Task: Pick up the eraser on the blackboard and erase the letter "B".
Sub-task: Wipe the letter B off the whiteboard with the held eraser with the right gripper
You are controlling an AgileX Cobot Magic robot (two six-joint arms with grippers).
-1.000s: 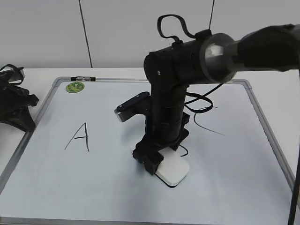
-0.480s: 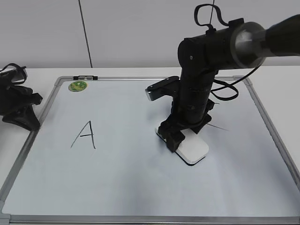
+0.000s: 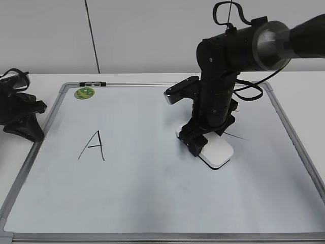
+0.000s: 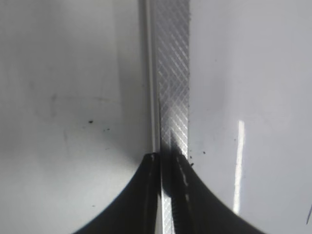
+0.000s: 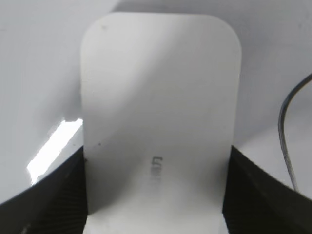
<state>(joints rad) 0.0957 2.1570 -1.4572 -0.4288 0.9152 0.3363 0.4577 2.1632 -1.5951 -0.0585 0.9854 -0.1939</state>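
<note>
The white eraser [image 3: 217, 152] lies flat on the blackboard [image 3: 142, 193], right of centre. My right gripper [image 3: 200, 142] is shut on the eraser's near-left end and presses it onto the board. In the right wrist view the eraser [image 5: 161, 112] fills the space between the two dark fingers [image 5: 156, 195]. No letter "B" shows; the arm and the eraser cover that part of the board. My left gripper [image 3: 25, 119] rests off the board's left edge, its jaws [image 4: 167, 163] together over the silver frame [image 4: 170, 73].
A black letter "A" [image 3: 92, 146] is on the board's left half. A round green magnet [image 3: 84, 93] sits at the top left corner. Thin black strokes [image 3: 236, 136] show just right of the arm, also in the right wrist view [image 5: 285, 126].
My right gripper has slid the eraser to the right across the board, from the middle towards the black strokes. The left gripper has stayed put.
</note>
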